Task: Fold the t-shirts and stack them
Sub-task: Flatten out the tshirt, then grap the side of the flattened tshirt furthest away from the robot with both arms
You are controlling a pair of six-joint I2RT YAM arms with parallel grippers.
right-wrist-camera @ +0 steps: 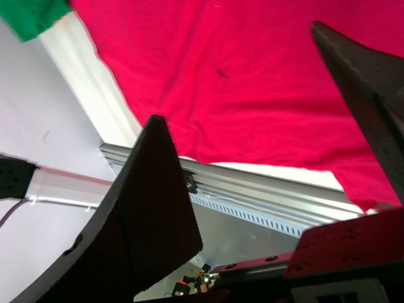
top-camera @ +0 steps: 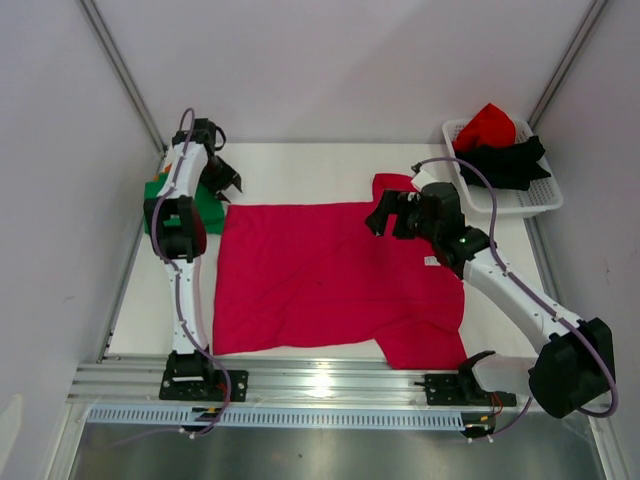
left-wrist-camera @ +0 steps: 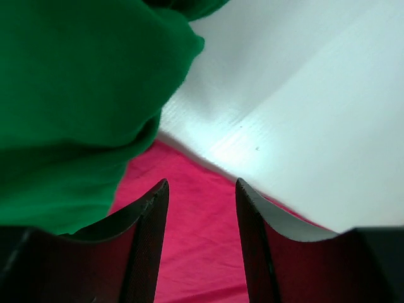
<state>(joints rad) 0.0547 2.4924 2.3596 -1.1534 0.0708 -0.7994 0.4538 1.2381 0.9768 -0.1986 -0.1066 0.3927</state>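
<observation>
One red t-shirt (top-camera: pixel 487 125), black t-shirt (top-camera: pixel 510 160), in basket (top-camera: pixel 530 206)

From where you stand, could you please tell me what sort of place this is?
Most likely a robotics lab test cell: left arm and right arm bolted to a metal rail at a white table, blank panel walls around it, and a pink shirt spread out for folding.

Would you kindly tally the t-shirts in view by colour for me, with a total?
Magenta-pink t-shirt, spread on the table: 1
Green t-shirt, at the table's left edge: 1
Orange t-shirt, partly under the green one: 1
Red t-shirt, in the basket: 1
Black t-shirt, in the basket: 1 heap, possibly more than one shirt
Total: at least 5
</observation>
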